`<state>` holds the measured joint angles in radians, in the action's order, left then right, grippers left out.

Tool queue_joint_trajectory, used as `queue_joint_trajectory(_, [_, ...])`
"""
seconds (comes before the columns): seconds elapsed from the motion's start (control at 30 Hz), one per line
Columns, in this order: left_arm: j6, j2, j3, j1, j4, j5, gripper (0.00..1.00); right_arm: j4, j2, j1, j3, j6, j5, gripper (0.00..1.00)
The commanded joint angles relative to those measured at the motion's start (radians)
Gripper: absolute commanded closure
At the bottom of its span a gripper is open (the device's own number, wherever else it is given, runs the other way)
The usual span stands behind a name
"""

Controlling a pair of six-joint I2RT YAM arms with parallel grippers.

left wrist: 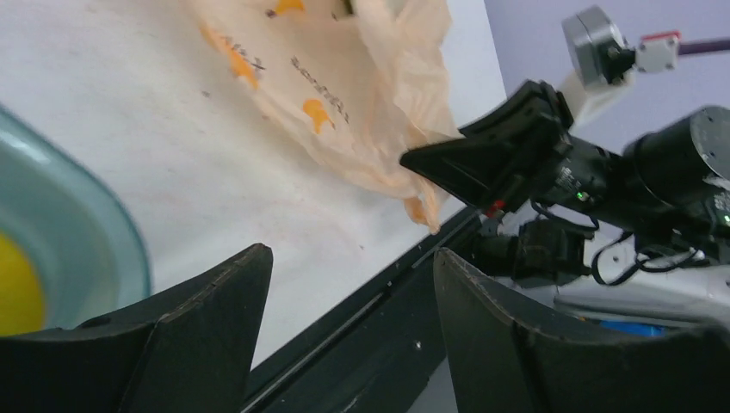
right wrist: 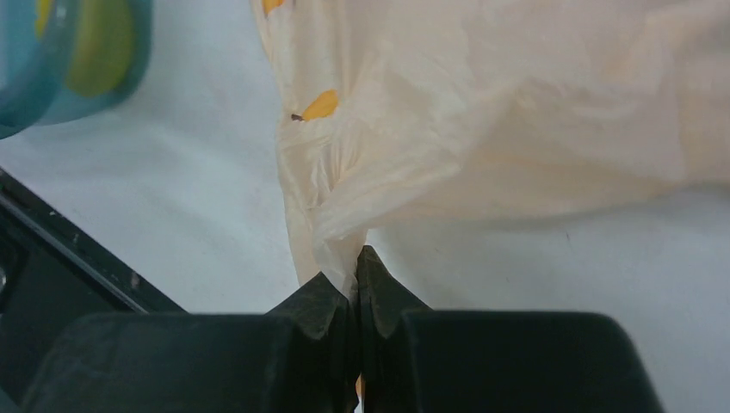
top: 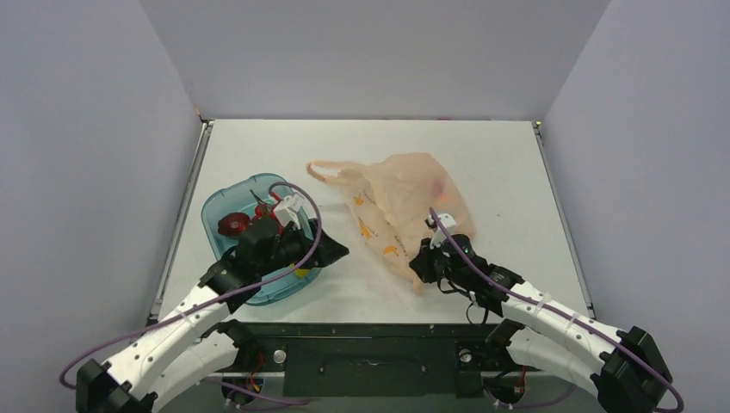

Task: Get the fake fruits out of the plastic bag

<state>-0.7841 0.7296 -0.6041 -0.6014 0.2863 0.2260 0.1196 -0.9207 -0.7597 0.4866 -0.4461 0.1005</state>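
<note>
The peach-orange plastic bag (top: 400,202) lies at the table's middle right, with a handle loop stretched to the far left. A red-pink fruit (top: 439,185) shows faintly through it. My right gripper (top: 419,267) is shut on the bag's near bottom corner; the right wrist view shows the jaws pinching bag film (right wrist: 355,267) under the bag (right wrist: 516,129). My left gripper (top: 331,252) is open and empty, well above the table between tray and bag. In the left wrist view it (left wrist: 353,258) faces the bag (left wrist: 370,112). A red fruit (top: 232,224) and a yellow fruit (top: 301,274) lie in the tray.
A teal see-through tray (top: 215,211) sits at the near left under my left arm. It also shows in the left wrist view (left wrist: 77,232) and the right wrist view (right wrist: 26,77). The table's dark front rail (top: 361,331) runs on the near side of both grippers.
</note>
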Motion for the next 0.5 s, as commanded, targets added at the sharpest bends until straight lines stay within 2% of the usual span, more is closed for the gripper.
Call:
queue_joint_trajectory(0.0, [-0.041,0.154,-0.001,-0.116,-0.321,0.063,0.34,-0.079,0.093,0.048,-0.041,-0.107,-0.038,1.0])
queue_joint_trajectory(0.1, [-0.021,0.237,-0.054,-0.258,-0.383,-0.027,0.35,-0.048,0.058,0.088,-0.009,-0.078,-0.005,1.0])
queue_joint_trajectory(0.23, [-0.019,0.348,-0.089,-0.355,-0.471,-0.118,0.35,0.038,0.059,0.107,0.02,-0.053,-0.055,1.0])
queue_joint_trajectory(0.47, [-0.026,0.467,-0.112,-0.393,-0.556,-0.264,0.35,0.205,0.127,0.107,0.122,-0.015,-0.117,1.0])
